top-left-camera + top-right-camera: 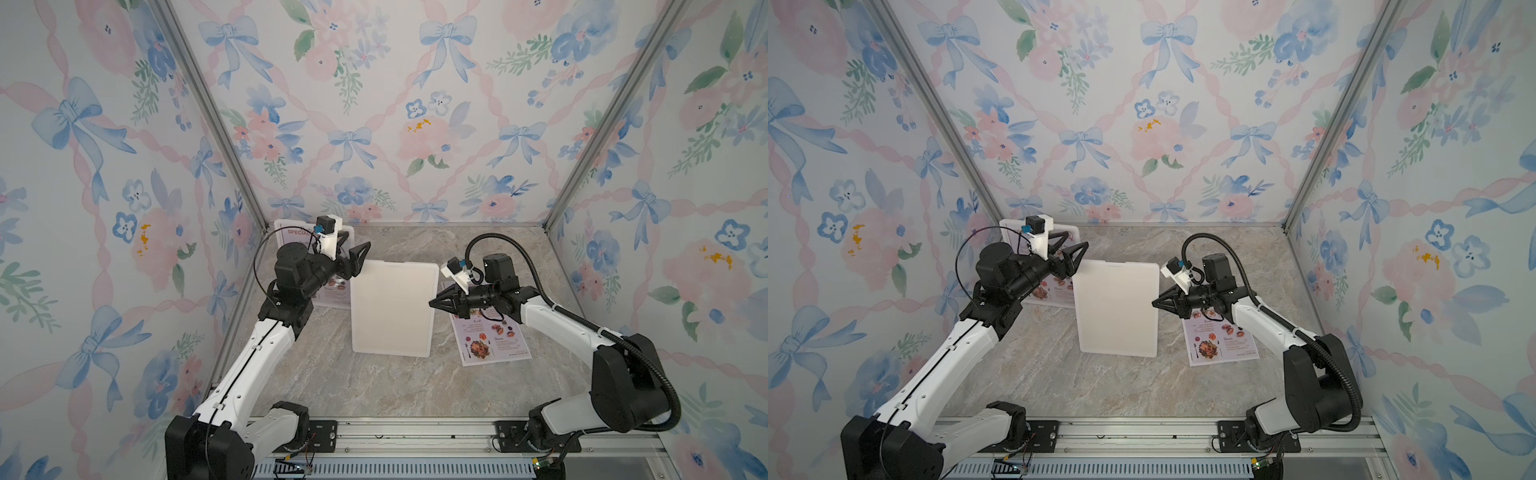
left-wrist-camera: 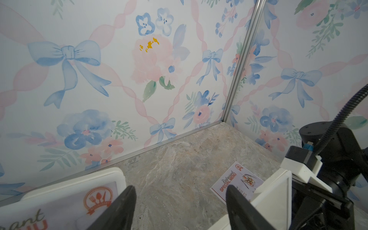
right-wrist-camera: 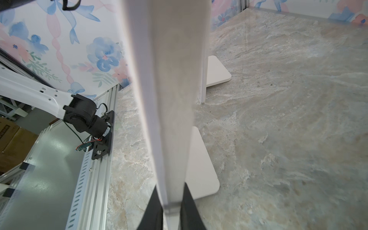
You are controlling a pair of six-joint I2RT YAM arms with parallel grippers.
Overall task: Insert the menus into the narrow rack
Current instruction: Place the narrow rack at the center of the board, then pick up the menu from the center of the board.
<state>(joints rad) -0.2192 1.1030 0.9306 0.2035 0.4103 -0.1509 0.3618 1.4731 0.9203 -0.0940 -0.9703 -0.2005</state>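
Though flat, menu [image 1: 492,338] lengthwise front-to-back, title rearward.

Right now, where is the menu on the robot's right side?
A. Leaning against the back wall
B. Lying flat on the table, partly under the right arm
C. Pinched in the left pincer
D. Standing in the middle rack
B: in a top view the menu lies flat on the marble table, partly under the right arm, beside the upright white rack.
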